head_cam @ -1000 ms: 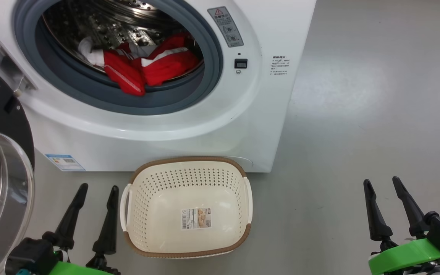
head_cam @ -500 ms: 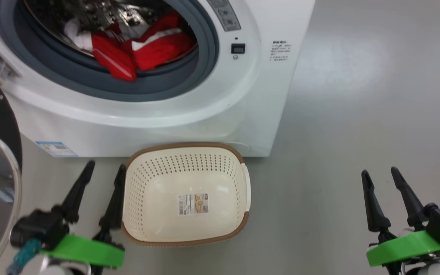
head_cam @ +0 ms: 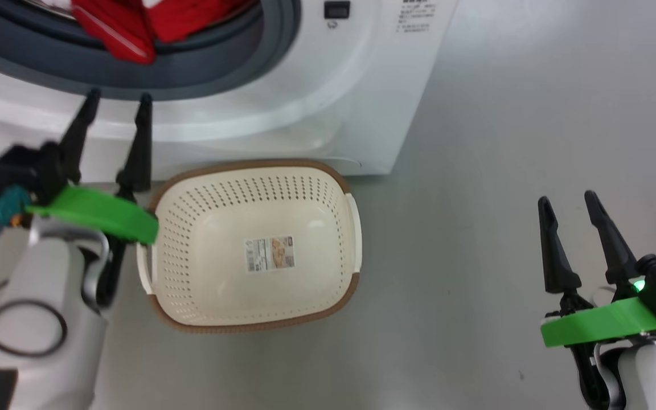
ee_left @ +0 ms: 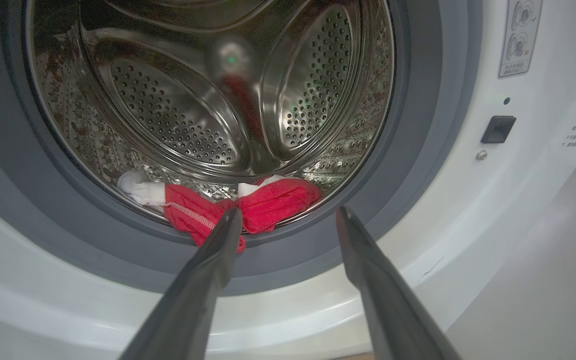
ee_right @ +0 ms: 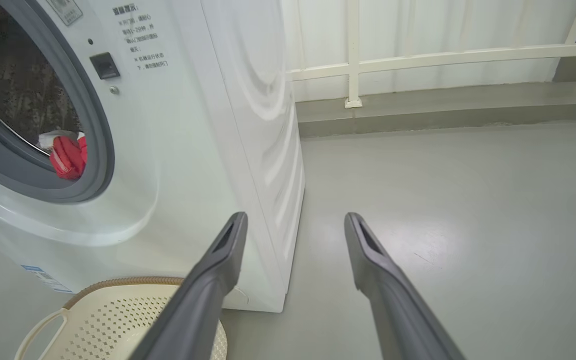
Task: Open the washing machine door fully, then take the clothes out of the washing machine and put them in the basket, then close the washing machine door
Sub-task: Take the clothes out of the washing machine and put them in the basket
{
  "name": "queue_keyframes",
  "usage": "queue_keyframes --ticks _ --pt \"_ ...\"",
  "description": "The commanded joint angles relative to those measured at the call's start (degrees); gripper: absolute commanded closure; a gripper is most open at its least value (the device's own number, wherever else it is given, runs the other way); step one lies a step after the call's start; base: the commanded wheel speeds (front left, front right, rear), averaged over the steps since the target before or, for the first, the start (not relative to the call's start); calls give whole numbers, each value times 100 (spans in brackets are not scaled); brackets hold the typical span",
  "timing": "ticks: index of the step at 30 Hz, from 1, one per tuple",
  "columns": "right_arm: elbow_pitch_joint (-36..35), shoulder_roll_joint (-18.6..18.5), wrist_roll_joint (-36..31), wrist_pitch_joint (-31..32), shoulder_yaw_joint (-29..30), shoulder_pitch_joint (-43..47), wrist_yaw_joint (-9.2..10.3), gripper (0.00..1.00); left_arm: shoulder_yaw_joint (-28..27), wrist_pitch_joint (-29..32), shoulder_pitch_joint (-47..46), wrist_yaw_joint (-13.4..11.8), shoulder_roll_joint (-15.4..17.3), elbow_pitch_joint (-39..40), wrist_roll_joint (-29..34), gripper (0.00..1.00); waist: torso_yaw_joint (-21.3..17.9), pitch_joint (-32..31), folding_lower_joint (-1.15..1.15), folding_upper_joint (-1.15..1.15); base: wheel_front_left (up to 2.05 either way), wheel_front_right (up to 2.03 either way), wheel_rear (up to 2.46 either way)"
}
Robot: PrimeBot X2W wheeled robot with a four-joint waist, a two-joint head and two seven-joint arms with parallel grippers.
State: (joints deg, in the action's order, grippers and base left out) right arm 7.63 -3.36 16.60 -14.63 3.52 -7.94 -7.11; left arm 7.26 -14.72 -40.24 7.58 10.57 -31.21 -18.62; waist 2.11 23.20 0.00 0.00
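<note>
The white washing machine [head_cam: 316, 85] stands with its mouth uncovered; the washing machine door is out of view. Red and white clothes [ee_left: 273, 202] lie at the front lip of the steel drum [ee_left: 193, 125], one piece draped over the grey ring [head_cam: 220, 74]. My left gripper [head_cam: 119, 97] is open and empty, held before the washer just below the opening, its fingers aimed at the clothes [head_cam: 128, 28]. The cream basket [head_cam: 248, 165] sits empty on the floor against the washer's base. My right gripper [head_cam: 567, 198] hangs open and empty over bare floor, right of the basket.
Grey floor [head_cam: 504, 142] spreads to the right of the washer. In the right wrist view a white railing and wall [ee_right: 418, 50] run behind the washer's right side [ee_right: 258, 125], with the basket's rim [ee_right: 118, 282] at the lower left.
The head camera has tipped down, so the washer slid up the picture. My left gripper has moved forward from beside the basket to the washer's front. The right gripper barely moved.
</note>
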Motion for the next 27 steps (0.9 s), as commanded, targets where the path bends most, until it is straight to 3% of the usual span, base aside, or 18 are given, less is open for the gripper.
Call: queue_keyframes --ticks 1,14,27 --pt "-162 1 -38 -37 -97 -144 -37 0 -126 -28 -327 -9 299 -91 18 0 -240 413 0 0 0 0 0" --pt "-273 46 147 -37 -161 -538 -37 0 418 49 -2463 -9 594 -2131 -208 0 -551 1104 0 0 0 0 0" --pt "-328 47 293 -37 -311 -716 -37 0 721 112 -3685 -9 844 -3318 -341 0 -787 1342 0 0 0 0 0"
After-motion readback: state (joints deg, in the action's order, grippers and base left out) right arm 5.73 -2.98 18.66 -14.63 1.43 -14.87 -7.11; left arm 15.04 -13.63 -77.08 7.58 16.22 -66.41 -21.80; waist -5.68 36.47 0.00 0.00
